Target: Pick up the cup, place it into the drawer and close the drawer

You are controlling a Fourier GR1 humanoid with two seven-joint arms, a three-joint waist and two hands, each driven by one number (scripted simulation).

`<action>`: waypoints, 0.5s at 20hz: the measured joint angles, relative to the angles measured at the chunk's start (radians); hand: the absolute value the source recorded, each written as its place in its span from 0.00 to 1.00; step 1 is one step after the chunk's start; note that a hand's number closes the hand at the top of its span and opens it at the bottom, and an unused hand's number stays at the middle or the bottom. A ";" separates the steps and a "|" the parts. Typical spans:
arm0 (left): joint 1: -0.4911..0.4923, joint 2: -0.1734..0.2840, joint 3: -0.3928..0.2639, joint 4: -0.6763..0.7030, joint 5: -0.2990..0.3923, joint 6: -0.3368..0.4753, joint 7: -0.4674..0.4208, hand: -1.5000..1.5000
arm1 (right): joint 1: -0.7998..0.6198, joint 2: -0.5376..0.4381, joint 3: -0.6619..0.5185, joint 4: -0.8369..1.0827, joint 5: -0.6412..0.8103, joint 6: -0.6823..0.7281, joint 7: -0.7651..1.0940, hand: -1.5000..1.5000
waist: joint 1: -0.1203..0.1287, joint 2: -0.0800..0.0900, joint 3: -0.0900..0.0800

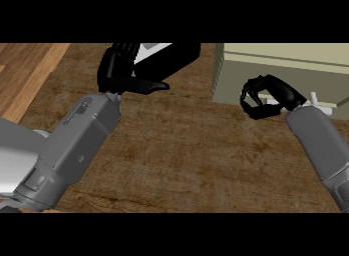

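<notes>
While the right hand (pixel 269 97) sits curled at the front of the pale beige box-shaped drawer unit (pixel 295 65), with only a small white piece (pixel 319 106) showing beside it, you should treat this as the closing push. Keep the forearm square to the drawer front and press straight in. The left hand (pixel 125 70) rests near the top edge, fingers straight and relaxed, over the dark brown wooden counter (pixel 199 150). You cannot see the cup anywhere; it may already lie inside the drawer. Whether the right fingers hold anything is hidden.
</notes>
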 measured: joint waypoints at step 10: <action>0.040 0.012 -0.010 -0.036 0.005 -0.042 0.007 0.00 | 0.022 -0.034 -0.030 -0.025 -0.071 0.120 -0.012 1.00 | 0.026 0.008 0.006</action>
